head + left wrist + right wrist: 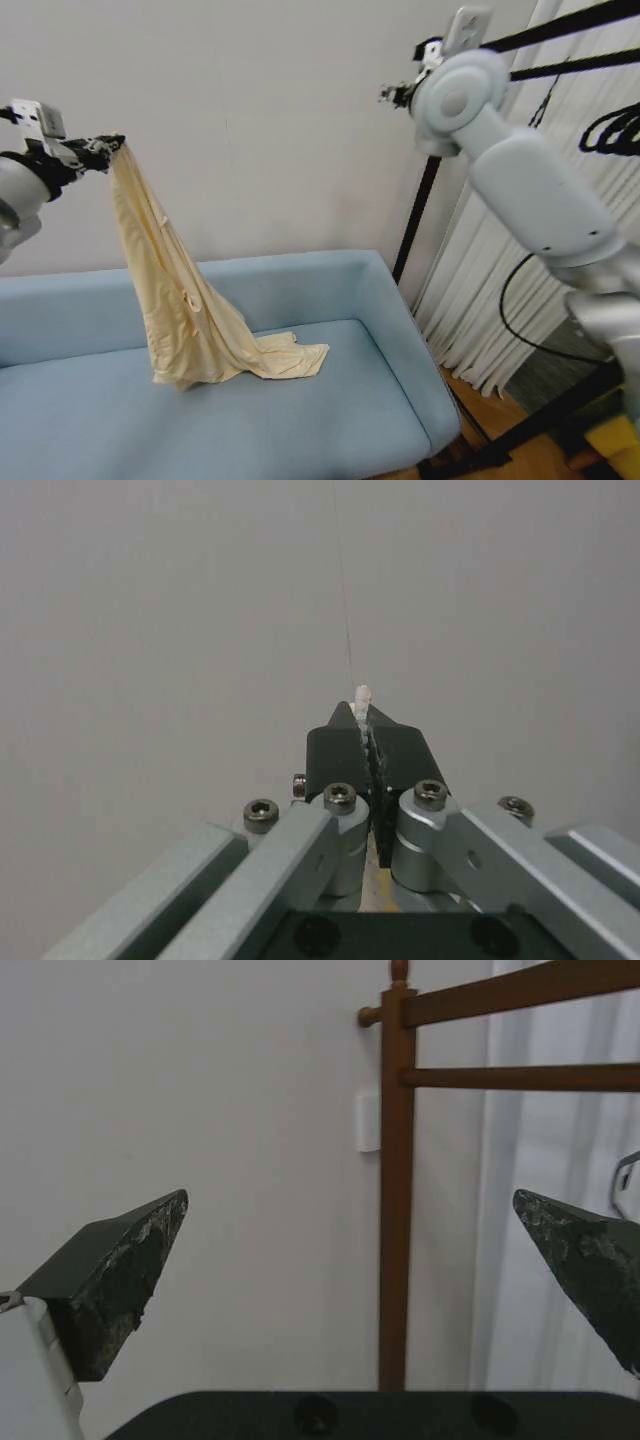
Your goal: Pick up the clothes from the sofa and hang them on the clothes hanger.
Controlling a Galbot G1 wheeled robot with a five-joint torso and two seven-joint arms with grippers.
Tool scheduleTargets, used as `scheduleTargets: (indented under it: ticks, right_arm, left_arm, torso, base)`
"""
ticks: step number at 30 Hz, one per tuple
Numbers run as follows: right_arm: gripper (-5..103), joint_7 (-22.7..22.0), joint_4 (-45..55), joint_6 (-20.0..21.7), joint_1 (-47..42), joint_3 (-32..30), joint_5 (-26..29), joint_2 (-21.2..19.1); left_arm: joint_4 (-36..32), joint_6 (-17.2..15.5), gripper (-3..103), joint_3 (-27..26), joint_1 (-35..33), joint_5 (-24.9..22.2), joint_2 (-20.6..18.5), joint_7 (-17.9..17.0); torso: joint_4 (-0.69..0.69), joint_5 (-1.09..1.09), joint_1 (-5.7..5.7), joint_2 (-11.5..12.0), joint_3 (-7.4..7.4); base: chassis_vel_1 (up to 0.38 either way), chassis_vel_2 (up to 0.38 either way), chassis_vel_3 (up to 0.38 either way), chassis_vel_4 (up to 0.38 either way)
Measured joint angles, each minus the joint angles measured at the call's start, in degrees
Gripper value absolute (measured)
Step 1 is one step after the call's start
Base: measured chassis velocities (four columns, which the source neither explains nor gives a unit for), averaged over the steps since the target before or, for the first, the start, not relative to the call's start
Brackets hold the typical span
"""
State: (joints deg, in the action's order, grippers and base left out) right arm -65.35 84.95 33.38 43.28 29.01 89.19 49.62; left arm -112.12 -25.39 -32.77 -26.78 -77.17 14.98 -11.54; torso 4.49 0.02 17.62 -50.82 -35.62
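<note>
A pale yellow garment hangs from my left gripper, which is shut on its top edge high at the left. The cloth's lower end still drapes on the light blue sofa. In the left wrist view the black fingertips are pressed together on a sliver of fabric. My right gripper is open, raised at the upper right, facing the brown wooden clothes hanger rack. In the head view the rack's dark bars run behind my right arm.
A plain wall stands behind the sofa. White curtains hang at the right, with black cables near the rack. Wooden floor shows past the sofa's right end.
</note>
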Motion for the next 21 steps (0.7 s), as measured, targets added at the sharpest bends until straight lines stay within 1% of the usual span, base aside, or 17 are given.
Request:
scheduleTargets:
  ticks: [1, 3, 7, 9, 10, 13, 16, 17, 21]
  right_arm:
    - [100, 0.0, 0.0, 0.0, 0.0, 0.0, 0.0, 0.0]
    - [100, 1.3, -5.1, 0.1, 2.4, 2.1, -1.2, -0.7]
    - [100, 1.6, -11.0, 0.1, 4.3, 4.1, -2.5, -0.1]
    - [100, 0.7, -14.4, 0.1, 5.0, 4.7, -3.0, 0.7]
    - [100, 0.7, -14.4, 0.1, 5.0, 4.7, -3.0, 0.7]
    - [100, -1.1, -18.0, 0.0, 5.2, 4.9, -2.9, 1.2]
    - [100, -1.4, -17.8, 0.0, 4.7, 4.7, -3.3, -0.5]
    - [100, -1.4, -17.8, 0.0, 4.7, 4.7, -3.3, -0.5]
    - [100, -0.4, -17.6, 0.0, 4.7, 4.9, -3.9, -2.8]
  left_arm:
    - [0.0, 0.0, 1, 0.0, 0.0, 0.0, 0.0, 0.0]
    - [-0.4, 0.0, 1, -0.4, -0.2, 0.0, 0.6, 0.0]
    - [-1.1, 0.0, 1, -0.8, -0.5, 0.0, 1.5, -0.1]
    - [-1.4, 0.0, 1, -1.3, -1.0, 0.0, 2.0, -0.1]
    - [-1.4, 0.0, 1, -1.3, -1.0, 0.0, 2.0, -0.1]
    - [-1.8, 0.0, 1, -3.5, -3.1, 0.2, 3.1, -0.2]
    - [-2.6, 0.0, 1, -6.2, -6.5, 1.2, 4.6, -0.2]
    - [-2.6, 0.0, 1, -6.2, -6.5, 1.2, 4.6, -0.2]
    - [-3.0, 0.0, 1, -6.7, -8.0, 2.4, 6.1, -0.4]
  torso:
    - [0.00, 0.00, 0.00, 0.0, 0.00]
    - [0.00, 0.01, 0.00, 0.0, 0.00]
    - [-0.02, 0.00, 0.01, 0.0, -0.01]
    - [-0.04, -0.01, 0.01, 0.0, -0.01]
    - [-0.04, -0.01, 0.01, 0.0, -0.01]
    - [-0.05, -0.02, 0.01, 0.0, -0.01]
    - [-0.04, -0.02, 0.01, 0.0, -0.01]
    - [-0.04, -0.02, 0.01, 0.0, -0.01]
    - [-0.01, -0.02, 0.00, 0.0, -0.01]
  base:
    - [0.000, 0.000, 0.000, 0.000]
    - [0.000, 0.000, 0.000, 0.000]
    - [0.000, 0.000, 0.000, 0.000]
    - [0.000, 0.000, 0.000, 0.000]
    - [0.000, 0.000, 0.000, 0.000]
    - [0.000, 0.000, 0.000, 0.000]
    - [0.000, 0.000, 0.000, 0.000]
    - [0.000, 0.000, 0.000, 0.000]
    - [0.000, 0.000, 0.000, 0.000]
